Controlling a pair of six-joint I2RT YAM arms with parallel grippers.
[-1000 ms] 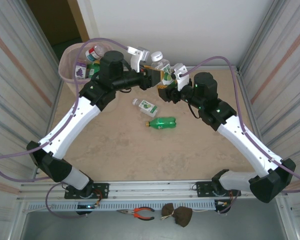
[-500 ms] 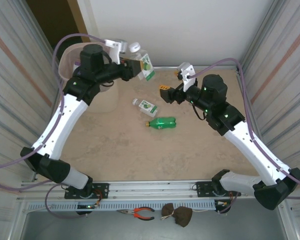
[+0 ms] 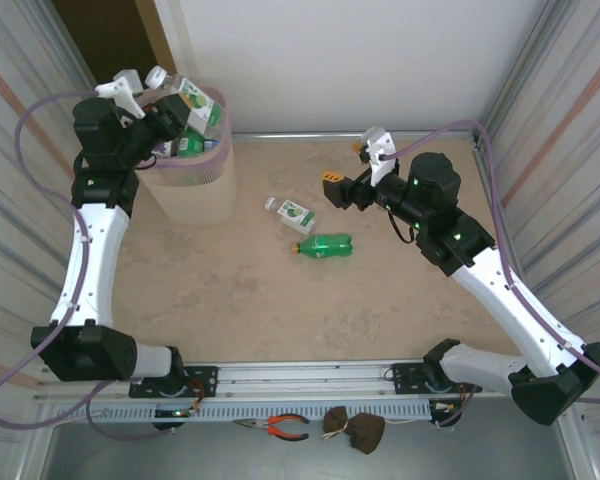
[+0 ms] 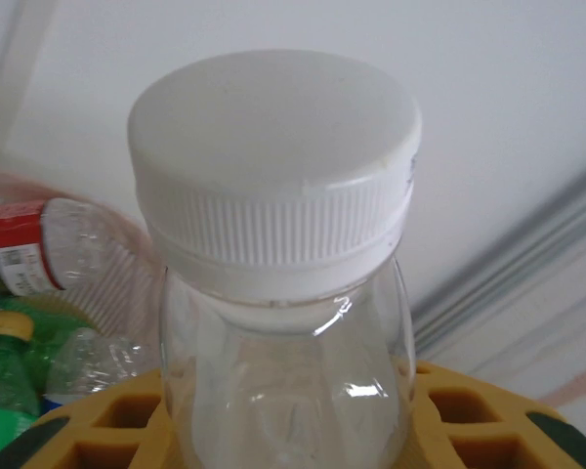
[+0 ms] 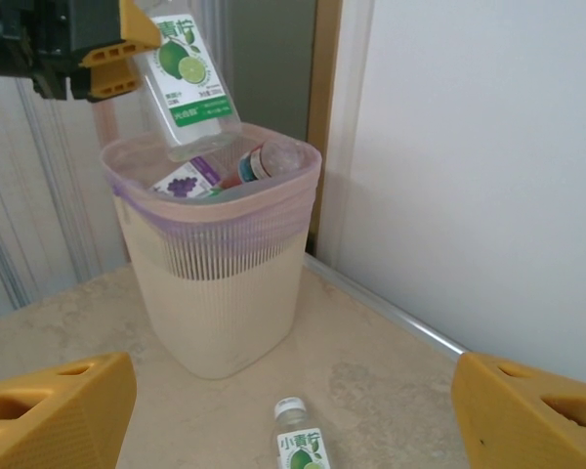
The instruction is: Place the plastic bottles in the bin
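One white-capped bottle (image 5: 181,73) clamped in left gripper (image 5: 122,54), tilted over the bin (image 5: 215,264): ease lower, centre, then let go. Right gripper (image 3: 345,165) wide, empty, well above the table.

Top cam sits above & behind our arm bases (image 3: 175,380), tilted down, far enough back to take in the whole table (image 3: 280,300) up to the back wall (image 3: 360,60). Left wrist cam is v. close on the white-capped bottle (image 4: 273,195), facing the wall. Right wrist cam rides high over the table, facing the bin (image 5: 215,283) at mid range. We get the bin, the white-capped bottle & the lying bottle (image 5: 299,447) in both top & right-wrist views.
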